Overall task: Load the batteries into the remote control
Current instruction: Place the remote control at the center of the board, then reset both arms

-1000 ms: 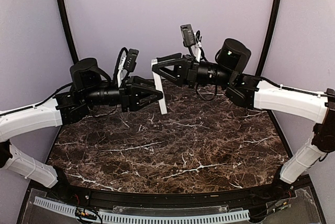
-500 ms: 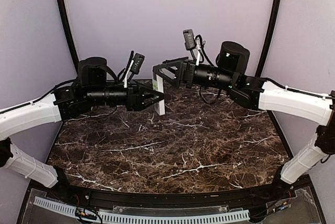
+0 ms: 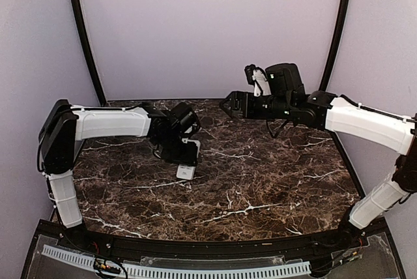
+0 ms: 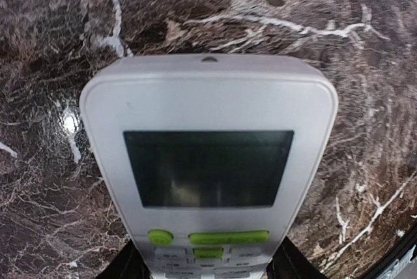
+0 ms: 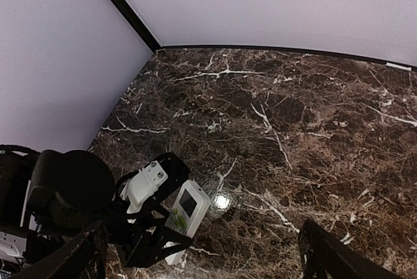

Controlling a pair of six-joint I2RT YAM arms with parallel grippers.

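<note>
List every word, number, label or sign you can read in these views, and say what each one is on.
No text can be read in any view.
On the remote control, the display is dark and blank.
The green buttons show no visible marks.
The pale buttons below them have faint marks, too blurred and cut off to read.

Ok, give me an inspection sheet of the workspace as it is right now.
Surface: dark marble table with white veins.
Job's things: remote control display up, in the left tool; batteries, nothing seen.
Clutter: nothing seen.
Tools: left tool shut on the remote control; right tool open, empty, raised above the table.
Cables: black cable looped under the right wrist.
Surroundings: lilac walls, black frame posts.
</note>
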